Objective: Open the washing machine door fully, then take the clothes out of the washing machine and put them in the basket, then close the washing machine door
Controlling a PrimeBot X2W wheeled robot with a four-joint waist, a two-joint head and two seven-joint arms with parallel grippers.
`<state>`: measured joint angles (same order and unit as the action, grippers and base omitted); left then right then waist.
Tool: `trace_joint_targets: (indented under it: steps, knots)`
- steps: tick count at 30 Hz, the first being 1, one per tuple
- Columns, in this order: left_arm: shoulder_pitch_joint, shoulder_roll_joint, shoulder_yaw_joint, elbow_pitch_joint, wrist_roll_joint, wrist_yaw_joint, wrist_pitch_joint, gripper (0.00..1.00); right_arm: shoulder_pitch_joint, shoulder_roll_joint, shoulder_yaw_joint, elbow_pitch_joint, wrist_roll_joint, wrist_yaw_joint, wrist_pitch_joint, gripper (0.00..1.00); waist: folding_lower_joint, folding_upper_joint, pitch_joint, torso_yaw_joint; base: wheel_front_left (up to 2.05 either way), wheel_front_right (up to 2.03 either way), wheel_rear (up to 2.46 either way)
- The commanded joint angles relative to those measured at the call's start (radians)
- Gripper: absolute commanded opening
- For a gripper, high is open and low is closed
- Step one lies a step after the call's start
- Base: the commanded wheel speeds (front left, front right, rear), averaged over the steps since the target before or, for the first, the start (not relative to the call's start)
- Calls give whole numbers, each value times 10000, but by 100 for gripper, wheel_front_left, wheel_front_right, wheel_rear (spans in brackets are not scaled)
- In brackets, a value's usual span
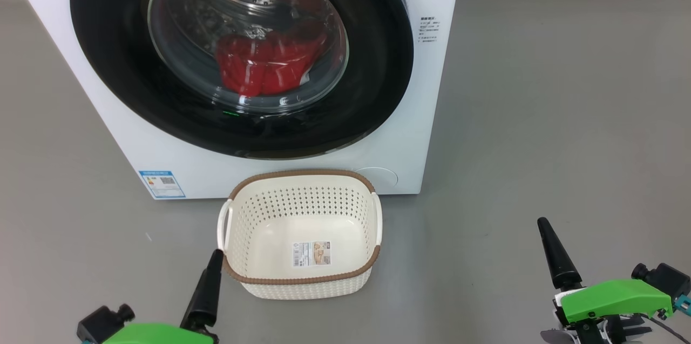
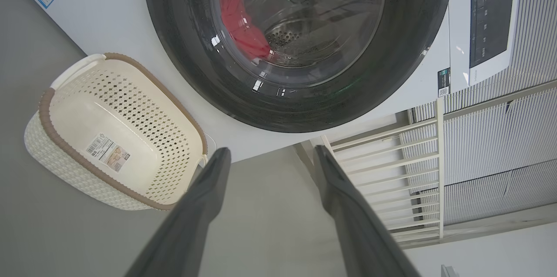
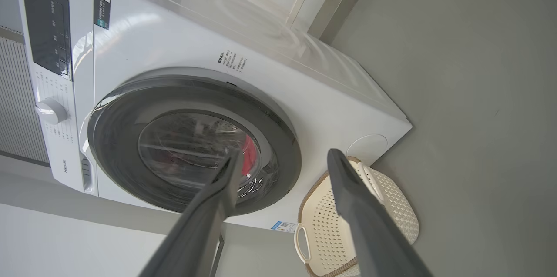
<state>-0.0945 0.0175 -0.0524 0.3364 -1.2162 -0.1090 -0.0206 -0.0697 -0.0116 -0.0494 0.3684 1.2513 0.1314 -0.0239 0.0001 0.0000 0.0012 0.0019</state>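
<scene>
Shut glossy black door (image 1: 108,63) shows red clothes (image 1: 267,66) inside white washer (image 1: 426,133); empty cream basket (image 1: 302,282) sits before it.

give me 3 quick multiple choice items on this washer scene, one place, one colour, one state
1. Where does the basket stand relative to the washing machine?
A on top of it
B on the floor just in front of it
C behind it

2. What colour are the clothes inside?
A blue
B red
C yellow

3. How is the door now?
A shut
B swung wide open
C taken off

Key:
1 B: the basket sits on the grey floor against the machine's front.
2 B: red fabric shows through the door.
3 A: the door's black ring lies flat on the machine's front, with the clothes behind it.
</scene>
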Motion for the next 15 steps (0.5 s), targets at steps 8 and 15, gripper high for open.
trace_joint_targets:
  steps: [8, 15]
  knots:
    - [-656, 153, -7, -463, 1527, 304, -319, 100, -701, -165, 216, -292, -996, -3, -308, 100, -1, 0, 1, 10, 0, 0, 0]
    - [-798, 170, -163, -519, 2602, 470, -527, 100, -878, -187, 268, -284, -2015, -4, -514, 100, -1, 0, -7, 6, 0, 0, 0]
